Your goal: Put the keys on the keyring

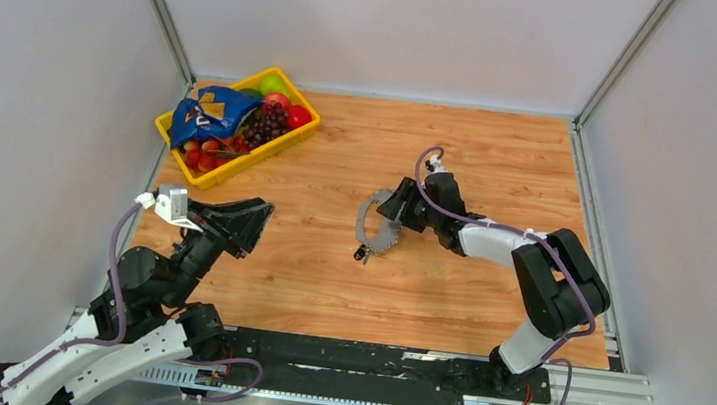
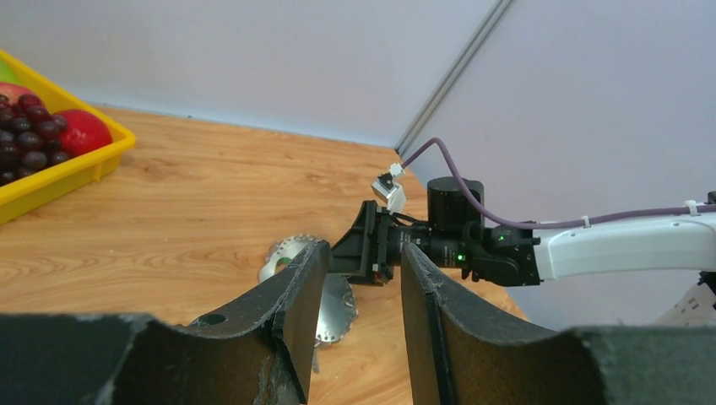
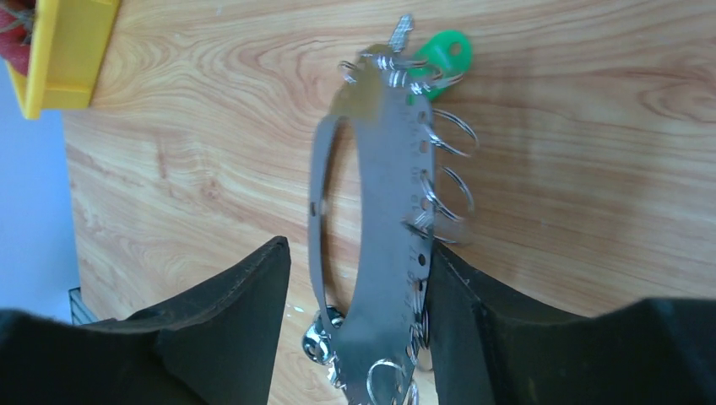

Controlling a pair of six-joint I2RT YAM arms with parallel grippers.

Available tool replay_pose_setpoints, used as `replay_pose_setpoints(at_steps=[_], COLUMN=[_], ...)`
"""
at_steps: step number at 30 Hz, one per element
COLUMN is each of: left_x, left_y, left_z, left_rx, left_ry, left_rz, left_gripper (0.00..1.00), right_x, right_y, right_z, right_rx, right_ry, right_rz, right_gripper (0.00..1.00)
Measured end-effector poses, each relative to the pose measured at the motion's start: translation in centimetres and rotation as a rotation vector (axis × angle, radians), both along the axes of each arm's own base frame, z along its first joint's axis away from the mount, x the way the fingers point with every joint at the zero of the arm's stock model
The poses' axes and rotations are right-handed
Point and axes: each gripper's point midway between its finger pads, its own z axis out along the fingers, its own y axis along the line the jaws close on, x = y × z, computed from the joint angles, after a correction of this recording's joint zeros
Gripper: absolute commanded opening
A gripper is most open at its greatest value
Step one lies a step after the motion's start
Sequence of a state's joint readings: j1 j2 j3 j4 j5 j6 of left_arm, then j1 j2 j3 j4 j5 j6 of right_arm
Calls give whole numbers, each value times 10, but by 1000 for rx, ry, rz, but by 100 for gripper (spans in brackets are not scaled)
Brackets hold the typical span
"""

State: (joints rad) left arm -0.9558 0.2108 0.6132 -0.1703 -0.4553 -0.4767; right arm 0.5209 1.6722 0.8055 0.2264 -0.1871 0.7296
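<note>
The right gripper (image 3: 359, 250) reaches out over the middle of the table (image 1: 325, 290), with the keyring (image 3: 387, 211) between its fingers. Its jaws stand apart. The right finger (image 3: 473, 321) touches the broad side of the grey band, while a sliver of wood shows between the left finger (image 3: 245, 312) and the thin side of the loop, so it straddles the ring rather than clamping it from both sides. Whether the ring is off the wood or resting on it, I cannot tell.

Small wire rings (image 3: 452, 135) hang along the band's right edge. At the far tip of the loop sits one green key (image 3: 445, 51), touching the band. I can make out what looks like another key, with a dark head, at the near end.

The left gripper (image 2: 363, 253) hovers near the left side of the table, well apart from the ring and pointing toward it. Its jaws are parted with nothing between them.

In the far left corner lies a yellow basket (image 1: 250, 161) with grapes (image 1: 264, 128), other fruit and a blue bag (image 1: 205, 116).
</note>
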Motion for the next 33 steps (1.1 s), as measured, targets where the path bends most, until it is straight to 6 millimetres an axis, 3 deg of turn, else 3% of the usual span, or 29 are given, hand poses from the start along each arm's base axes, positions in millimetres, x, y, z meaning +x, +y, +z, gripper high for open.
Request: replay_pose_setpoints(at_steps=[4, 7, 16, 21, 22, 24, 25, 30, 33], left_x=[0, 0, 0, 2, 2, 3, 4, 7, 12], left_y=[6, 8, 14, 7, 5, 1, -2, -17, -30], left_z=[-1, -7, -10, -11, -12, -13, -14, -10, -5], left_rx=[3, 25, 83, 139, 151, 175, 188, 263, 315], left_ry=[-3, 11, 31, 39, 39, 41, 41, 42, 48], left_rz=[21, 30, 48, 32, 27, 14, 7, -34, -60], left_gripper=[48, 52, 60, 76, 79, 94, 97, 100, 100], right_x=[3, 9, 22, 12, 9, 3, -1, -17, -24], right_y=[-17, -34, -88, -99, -101, -104, -107, -113, -113], right_z=[-3, 8, 80, 110, 115, 125, 131, 164, 174], right_rx=[-46, -62, -108, -134, -141, -146, -150, -158, -180], right_ry=[12, -11, -197, -272, -286, -311, -329, -438, -474], right_rz=[-35, -71, -192, -193, -190, -187, -185, -161, -158], right_gripper=[65, 68, 79, 87, 95, 99, 100, 100, 100])
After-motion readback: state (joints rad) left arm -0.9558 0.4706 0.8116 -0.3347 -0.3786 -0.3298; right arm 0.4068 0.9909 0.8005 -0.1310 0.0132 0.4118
